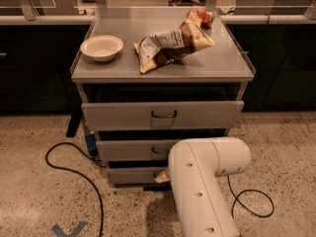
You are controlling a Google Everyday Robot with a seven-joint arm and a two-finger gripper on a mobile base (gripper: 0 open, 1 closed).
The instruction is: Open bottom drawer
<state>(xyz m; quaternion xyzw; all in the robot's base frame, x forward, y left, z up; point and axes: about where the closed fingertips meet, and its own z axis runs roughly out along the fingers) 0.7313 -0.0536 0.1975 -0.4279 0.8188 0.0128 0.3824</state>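
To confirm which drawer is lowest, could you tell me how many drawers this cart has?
3: the top drawer, the middle drawer below it, and the bottom drawer lowest, with the end effector at its front, mostly hidden by the arm.

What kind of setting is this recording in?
Probably a lab or office test area: a grey metal drawer cart, loose cable on the speckled floor, blue tape mark. The gripper sits at the bottom drawer, mostly hidden behind the arm.
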